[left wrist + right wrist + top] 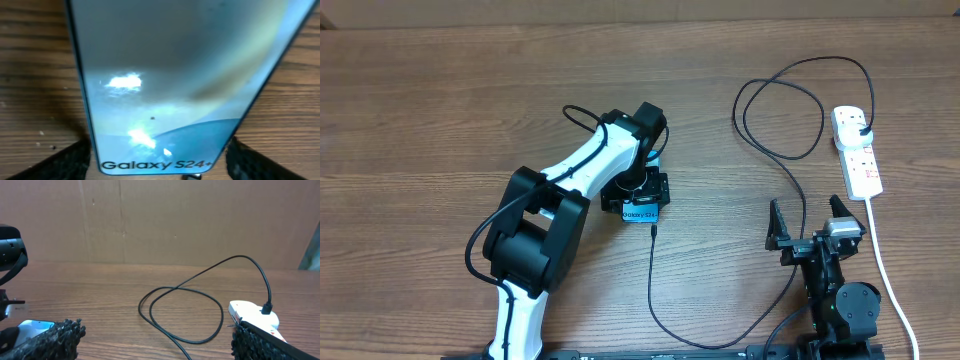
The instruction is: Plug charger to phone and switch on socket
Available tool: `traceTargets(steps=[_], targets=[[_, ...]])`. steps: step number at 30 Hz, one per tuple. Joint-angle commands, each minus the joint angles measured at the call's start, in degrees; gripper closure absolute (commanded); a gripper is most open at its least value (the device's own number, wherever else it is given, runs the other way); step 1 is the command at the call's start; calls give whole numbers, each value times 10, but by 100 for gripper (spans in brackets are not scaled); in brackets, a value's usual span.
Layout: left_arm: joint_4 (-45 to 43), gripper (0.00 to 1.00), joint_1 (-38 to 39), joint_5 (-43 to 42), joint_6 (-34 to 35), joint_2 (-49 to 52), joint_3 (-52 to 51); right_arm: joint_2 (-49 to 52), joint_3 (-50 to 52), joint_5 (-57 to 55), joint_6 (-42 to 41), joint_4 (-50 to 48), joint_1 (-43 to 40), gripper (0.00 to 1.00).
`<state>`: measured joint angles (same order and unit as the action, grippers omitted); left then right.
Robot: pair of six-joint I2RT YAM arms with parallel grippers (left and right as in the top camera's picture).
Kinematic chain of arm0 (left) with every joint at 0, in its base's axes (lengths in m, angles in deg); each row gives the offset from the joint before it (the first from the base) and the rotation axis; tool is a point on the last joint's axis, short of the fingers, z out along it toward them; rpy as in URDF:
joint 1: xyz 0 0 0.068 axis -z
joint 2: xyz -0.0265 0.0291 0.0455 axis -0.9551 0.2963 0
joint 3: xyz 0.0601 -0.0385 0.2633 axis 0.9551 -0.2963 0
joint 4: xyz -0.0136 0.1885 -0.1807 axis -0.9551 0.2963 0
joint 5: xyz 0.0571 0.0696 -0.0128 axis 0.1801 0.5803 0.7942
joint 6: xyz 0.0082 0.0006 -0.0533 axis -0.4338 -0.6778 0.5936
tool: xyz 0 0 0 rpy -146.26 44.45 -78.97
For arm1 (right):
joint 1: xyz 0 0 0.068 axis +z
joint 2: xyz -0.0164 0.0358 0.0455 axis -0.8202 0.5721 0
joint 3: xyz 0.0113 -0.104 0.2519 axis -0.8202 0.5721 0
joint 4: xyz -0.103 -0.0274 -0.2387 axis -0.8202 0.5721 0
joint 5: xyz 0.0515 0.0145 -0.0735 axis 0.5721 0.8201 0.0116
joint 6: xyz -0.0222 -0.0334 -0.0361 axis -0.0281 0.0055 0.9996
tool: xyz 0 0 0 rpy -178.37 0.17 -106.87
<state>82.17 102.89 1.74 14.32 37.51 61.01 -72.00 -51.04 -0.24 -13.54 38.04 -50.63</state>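
Overhead: phone lies flat on the surface at mid-frame, mostly hidden under the left hand. Besides a bit of the far end, only its "Galaxy" end shows, pointing toward the bottom of the frame. The charger tip lies just below that end, in line with it. Cannot tell if it is seated in the port.

Judgement: the left hand straddles the phone to brace it against sliding during plugging.

Left wrist view: fingers sit at lower left and lower right, spread to the phone's width, one along each long edge. Cannot tell if they press the edges or stand just off them.

The charger runs down, right, then up in a loop to its plug, which is in the socket at upper right. Switch position is too small to read.

Right hand at lower right is spread wide, holding and touching nothing. It is well apart from the phone and nearer the socket, probably waiting for the switch.
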Motion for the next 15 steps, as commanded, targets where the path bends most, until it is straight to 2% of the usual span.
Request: traceTargets(steps=[1, 2, 15], targets=[[-7, 4, 3, 20, -3, 76, -47, -5, 6, 0, 1, -2, -4, 0], [-7, 0, 3, 20, -3, 76, -47, -5, 6, -1, 1, -2, -4, 0], [-9, 0, 3, 20, -3, 76, -47, -5, 6, -1, 1, -2, -4, 0]])
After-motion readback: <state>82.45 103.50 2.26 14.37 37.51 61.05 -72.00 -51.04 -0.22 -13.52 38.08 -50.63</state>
